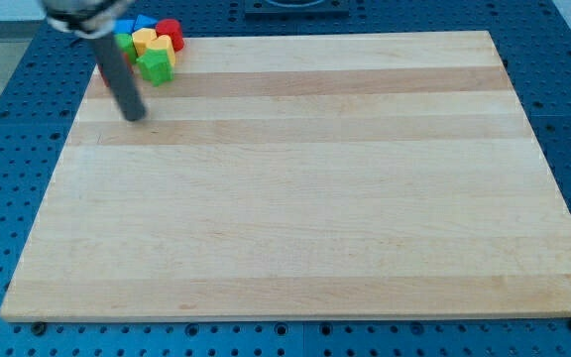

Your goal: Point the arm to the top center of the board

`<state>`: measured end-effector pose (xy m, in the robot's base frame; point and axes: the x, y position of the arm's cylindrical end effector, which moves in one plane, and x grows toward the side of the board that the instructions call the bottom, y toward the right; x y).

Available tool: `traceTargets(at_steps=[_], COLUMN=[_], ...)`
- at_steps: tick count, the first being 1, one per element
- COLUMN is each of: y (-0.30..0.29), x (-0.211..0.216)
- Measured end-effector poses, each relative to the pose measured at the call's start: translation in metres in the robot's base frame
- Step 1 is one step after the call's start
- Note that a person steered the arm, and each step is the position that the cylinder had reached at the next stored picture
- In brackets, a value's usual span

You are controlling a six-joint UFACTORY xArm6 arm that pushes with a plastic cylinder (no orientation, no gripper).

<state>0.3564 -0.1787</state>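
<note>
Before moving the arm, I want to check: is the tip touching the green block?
Apart. The camera view shows bare board between my tip and the green block.

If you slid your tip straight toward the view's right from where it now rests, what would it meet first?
Nothing, as far as I can tell: my tip sits below the block cluster, just under the green block, and the wooden board to its right looks bare up to the edge.

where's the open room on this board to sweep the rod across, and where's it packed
Nearly the whole board is bare: everything to the view's right of my tip and below it, including the top centre. The only crowding is the top-left corner, where the green block, yellow block, red block and blue block cluster, just up and to the right of my tip.
</note>
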Motion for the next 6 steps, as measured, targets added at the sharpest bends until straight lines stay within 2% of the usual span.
traceTargets(at_steps=[1, 2, 3, 6], y=[0.117, 0.195, 0.199, 0.172], x=[-0.007, -0.068, -0.160, -0.162])
